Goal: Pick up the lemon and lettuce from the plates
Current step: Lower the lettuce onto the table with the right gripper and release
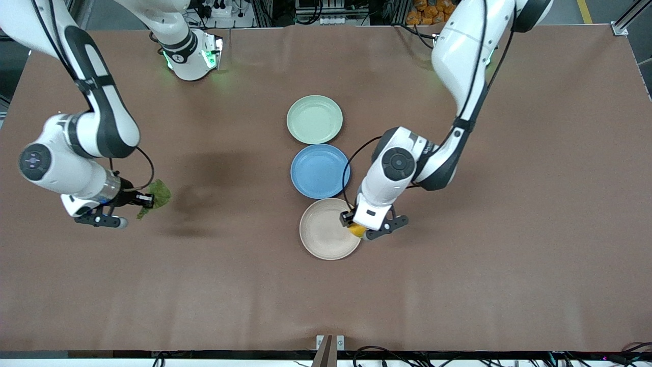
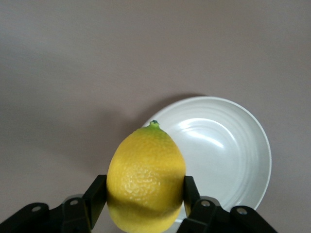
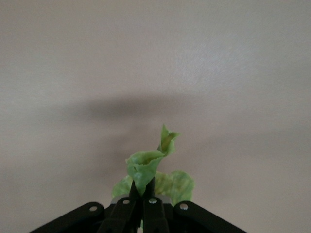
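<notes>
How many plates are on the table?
3, in a row mid-table: the pale green plate farthest from the front camera, the blue plate in the middle, the beige plate nearest. All lie empty.

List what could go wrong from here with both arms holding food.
1. The left gripper pinches the lemon only at its lower sides; the round fruit might slip and drop onto the beige plate or the table.
2. The right gripper holds the lettuce by a thin fold over bare table; the floppy leaf might tear or slide out.
</notes>
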### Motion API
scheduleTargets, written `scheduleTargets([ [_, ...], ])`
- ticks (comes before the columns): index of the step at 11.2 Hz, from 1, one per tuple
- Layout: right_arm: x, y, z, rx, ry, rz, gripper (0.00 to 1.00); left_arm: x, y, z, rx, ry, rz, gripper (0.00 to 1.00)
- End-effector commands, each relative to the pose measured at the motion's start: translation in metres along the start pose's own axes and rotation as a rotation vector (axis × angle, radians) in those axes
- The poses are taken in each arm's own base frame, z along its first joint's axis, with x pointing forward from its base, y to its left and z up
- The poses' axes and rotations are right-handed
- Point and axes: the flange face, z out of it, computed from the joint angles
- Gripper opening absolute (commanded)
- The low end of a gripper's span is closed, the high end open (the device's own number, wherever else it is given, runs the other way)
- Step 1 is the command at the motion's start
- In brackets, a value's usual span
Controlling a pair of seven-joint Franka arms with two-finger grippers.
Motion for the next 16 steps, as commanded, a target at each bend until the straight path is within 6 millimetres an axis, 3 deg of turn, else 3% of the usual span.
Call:
scheduleTargets([
  [1,-0.010,-0.005,0.043,-0.027,0.014,-0.048,0.00,0.031,-0.052,-0.059,0.085,-0.044,0.045,0.00],
  [3,-0.014,-0.008,0.070,-0.040,0.012,-0.057,0.00,0.049,-0.095,-0.077,0.101,-0.055,0.080,0.00],
  [6,-0.019,-0.006,0.087,-0.038,-0.005,-0.052,0.00,0.084,-0.168,-0.085,0.126,-0.084,0.176,0.00],
  [7,-0.018,-0.005,0.088,-0.038,-0.003,-0.048,0.69,0.093,-0.188,-0.078,0.137,-0.102,0.201,0.00],
  [8,-0.017,-0.003,0.083,-0.040,0.003,-0.035,1.00,0.100,-0.208,-0.072,0.149,-0.122,0.226,0.00],
  [11,-0.001,0.008,0.041,-0.050,0.066,-0.015,1.00,0.121,-0.254,-0.063,0.189,-0.146,0.298,0.00],
  [13,0.011,0.007,0.008,-0.053,0.091,-0.011,1.00,0.125,-0.269,-0.045,0.251,-0.161,0.364,0.00],
  [16,0.010,0.007,-0.052,-0.068,0.096,-0.003,1.00,0.129,-0.281,-0.028,0.294,-0.177,0.390,0.00],
])
